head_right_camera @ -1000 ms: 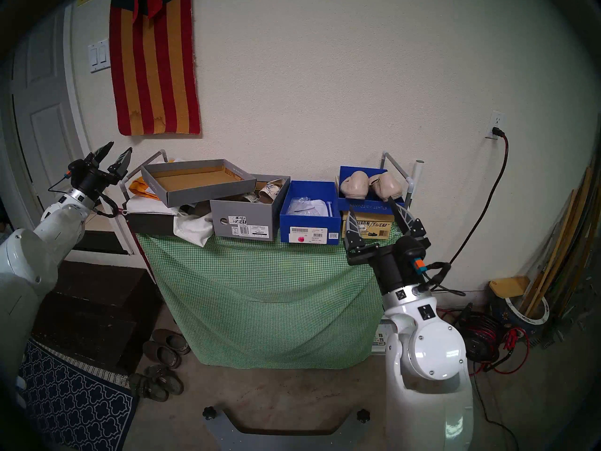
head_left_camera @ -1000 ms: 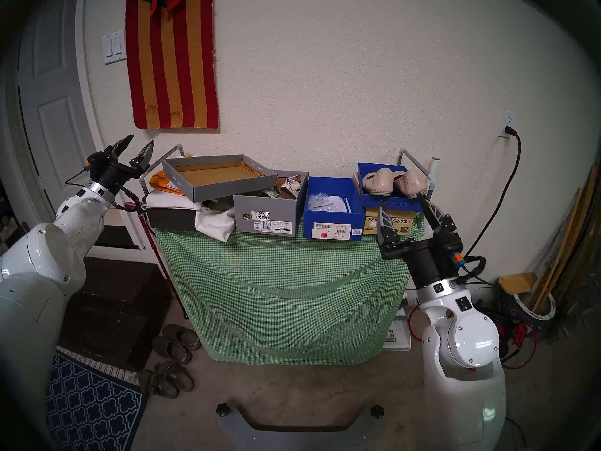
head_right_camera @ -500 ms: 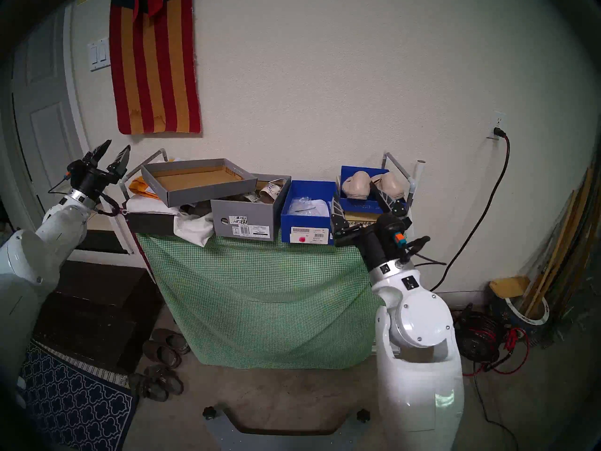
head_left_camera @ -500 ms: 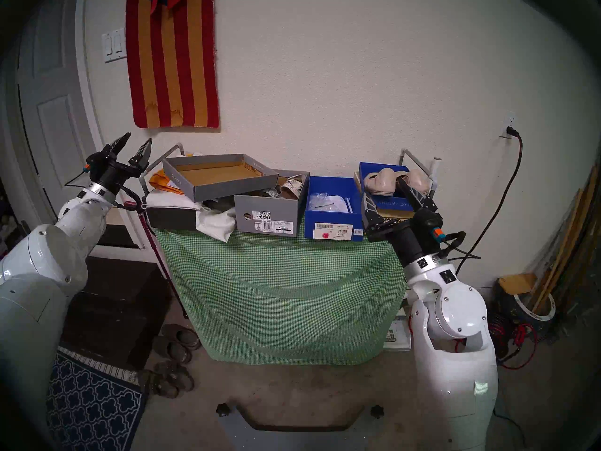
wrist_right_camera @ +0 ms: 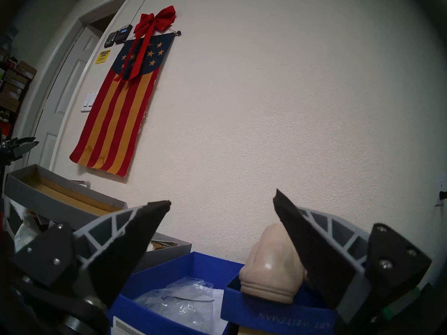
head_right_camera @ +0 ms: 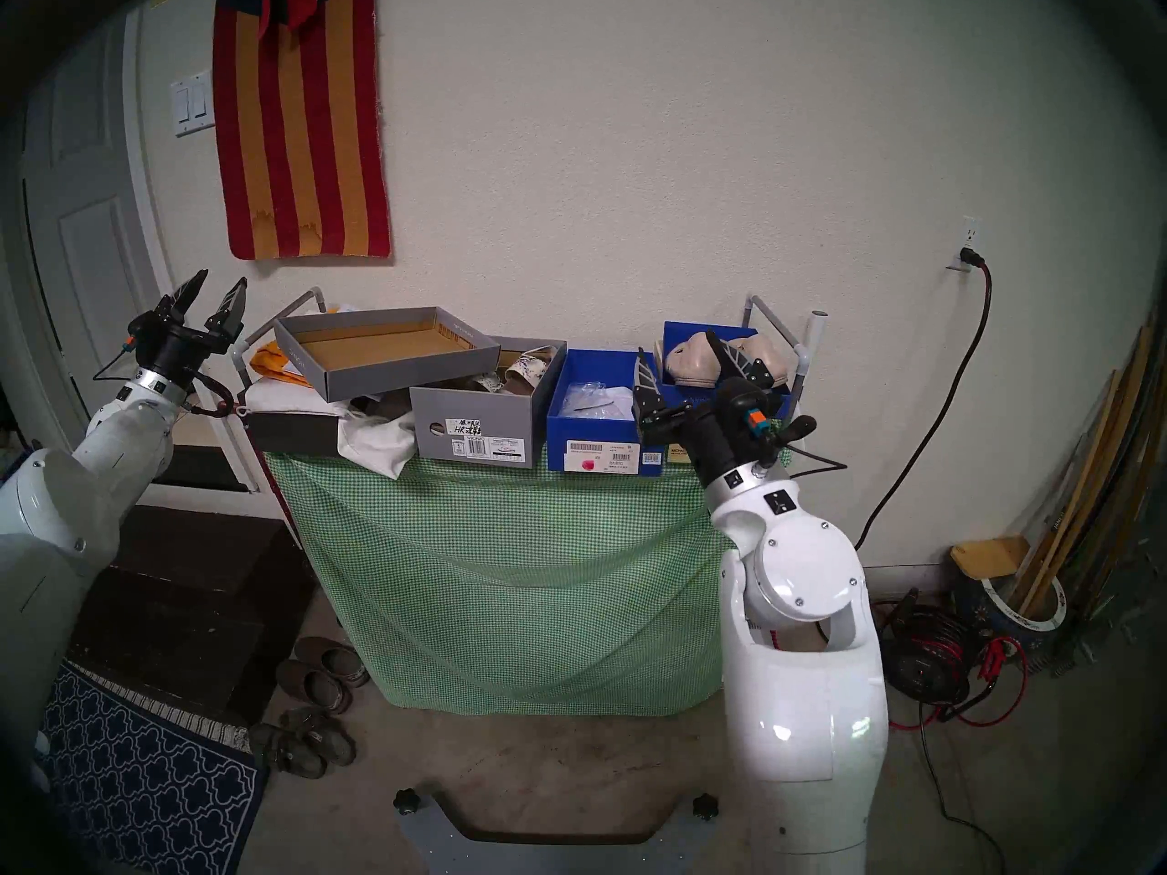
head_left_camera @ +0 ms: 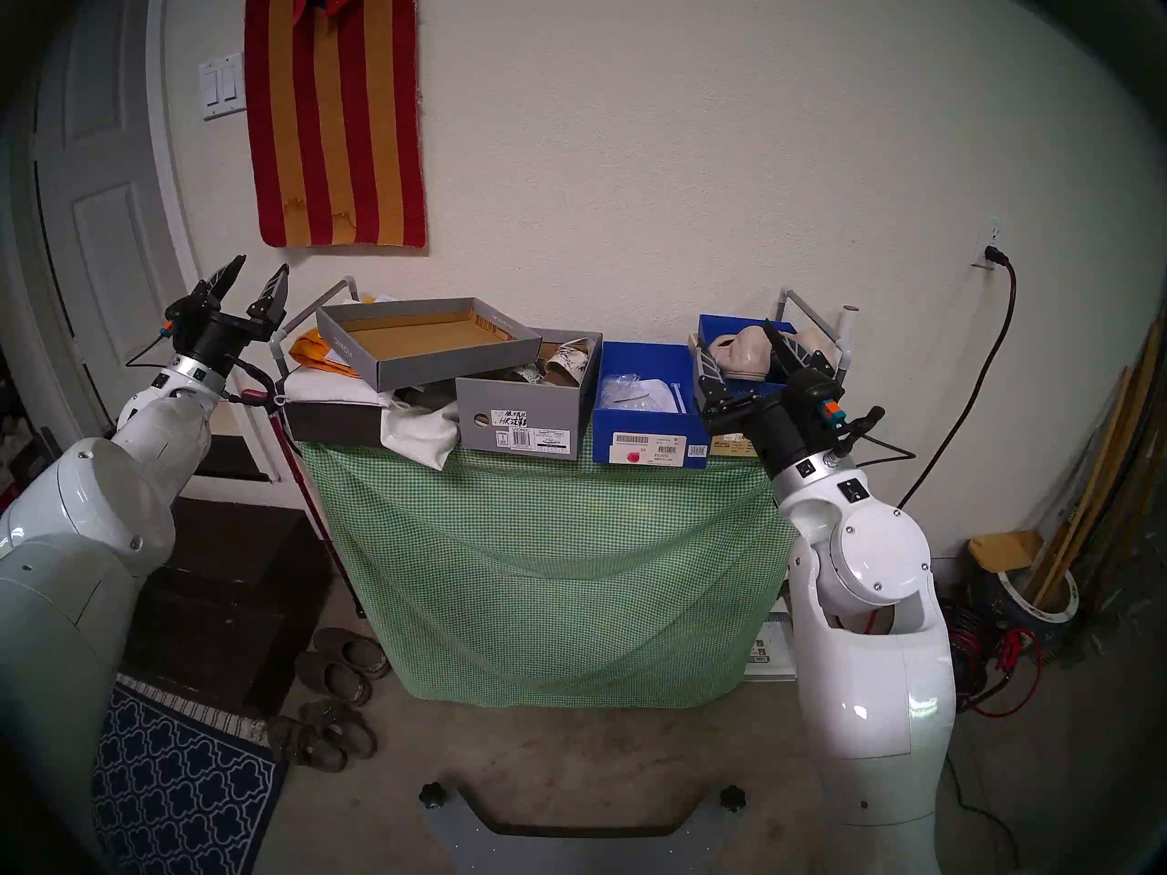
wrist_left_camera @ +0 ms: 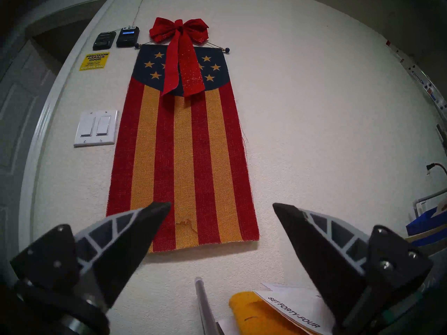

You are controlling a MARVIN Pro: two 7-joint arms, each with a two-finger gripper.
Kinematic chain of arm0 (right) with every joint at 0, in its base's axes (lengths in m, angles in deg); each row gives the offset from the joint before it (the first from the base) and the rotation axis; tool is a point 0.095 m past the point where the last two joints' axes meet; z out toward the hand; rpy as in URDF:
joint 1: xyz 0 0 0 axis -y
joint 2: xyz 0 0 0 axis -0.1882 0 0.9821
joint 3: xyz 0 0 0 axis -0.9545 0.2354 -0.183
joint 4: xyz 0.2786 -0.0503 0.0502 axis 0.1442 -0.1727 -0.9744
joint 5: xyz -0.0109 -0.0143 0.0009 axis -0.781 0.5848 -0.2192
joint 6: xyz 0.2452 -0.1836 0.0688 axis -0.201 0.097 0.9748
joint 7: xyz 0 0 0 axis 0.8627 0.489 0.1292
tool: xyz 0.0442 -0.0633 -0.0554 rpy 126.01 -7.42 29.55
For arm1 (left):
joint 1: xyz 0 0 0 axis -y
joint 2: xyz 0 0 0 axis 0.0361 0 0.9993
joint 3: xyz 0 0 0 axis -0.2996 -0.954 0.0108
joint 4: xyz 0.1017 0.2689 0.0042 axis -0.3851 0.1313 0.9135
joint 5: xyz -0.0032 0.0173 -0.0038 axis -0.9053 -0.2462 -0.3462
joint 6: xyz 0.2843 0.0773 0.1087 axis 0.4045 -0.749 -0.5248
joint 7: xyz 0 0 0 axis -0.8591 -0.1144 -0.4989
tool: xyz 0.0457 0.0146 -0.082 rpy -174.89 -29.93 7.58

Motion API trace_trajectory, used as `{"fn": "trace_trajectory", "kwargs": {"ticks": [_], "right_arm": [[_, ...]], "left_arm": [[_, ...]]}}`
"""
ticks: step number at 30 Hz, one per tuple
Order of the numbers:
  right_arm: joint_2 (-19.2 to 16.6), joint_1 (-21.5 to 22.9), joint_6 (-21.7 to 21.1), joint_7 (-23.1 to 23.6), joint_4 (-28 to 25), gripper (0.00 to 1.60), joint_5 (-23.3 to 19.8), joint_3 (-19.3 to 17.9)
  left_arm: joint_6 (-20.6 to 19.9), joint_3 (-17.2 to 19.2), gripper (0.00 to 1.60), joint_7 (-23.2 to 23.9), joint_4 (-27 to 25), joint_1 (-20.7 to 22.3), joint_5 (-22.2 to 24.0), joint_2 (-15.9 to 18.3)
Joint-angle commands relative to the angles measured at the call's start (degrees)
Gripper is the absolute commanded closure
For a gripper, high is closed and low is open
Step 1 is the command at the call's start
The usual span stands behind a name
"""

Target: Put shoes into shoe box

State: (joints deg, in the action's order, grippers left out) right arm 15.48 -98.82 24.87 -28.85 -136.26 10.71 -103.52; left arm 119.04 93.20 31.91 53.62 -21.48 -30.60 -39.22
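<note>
Beige flat sits between right pincer's fingers.

Home garage / utility rm. Evidence: yellow "Precision Garage Door" sticker + 2 wall remotes by the panel door, bare concrete floor, lumber stacked in corner, cord reel w/ red cable. Domestic bits: stars-and-stripes banner w/ red bow, patterned rug, worn slip-ons on floor, shoe boxes on cloth-draped worktop.
</note>
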Motion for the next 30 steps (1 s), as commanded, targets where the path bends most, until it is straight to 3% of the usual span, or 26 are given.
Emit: {"fn": "trace_trajectory", "kwargs": {"ticks": [1,16,27,28,30], "right_arm": [[0.55,4.76,-1.88,-1.19,2.85,0.0,0.01,-0.82],[1.73,8.37,-5.91,-2.3,10.07,0.0,0.43,-0.24],[2.49,10.63,-7.42,-3.14,11.51,0.0,-0.24,-0.03],[2.52,10.77,-7.52,-3.19,11.56,0.08,-0.29,-0.04],[2.63,11.1,-7.8,-3.32,11.76,0.85,-0.46,-0.03]], "left_arm": [[1.06,0.29,0.0,0.31,-0.31,-0.03,0.3,-0.31],[3.41,0.95,0.0,-1.85,-0.89,-0.66,0.67,-1.15],[5.14,1.3,0.0,-3.51,-1.45,-1.18,0.85,-1.78],[5.27,1.32,0.0,-3.64,-1.5,-1.22,0.86,-1.83],[5.62,1.39,0.0,-4.0,-1.65,-1.34,0.89,-1.97]]}}
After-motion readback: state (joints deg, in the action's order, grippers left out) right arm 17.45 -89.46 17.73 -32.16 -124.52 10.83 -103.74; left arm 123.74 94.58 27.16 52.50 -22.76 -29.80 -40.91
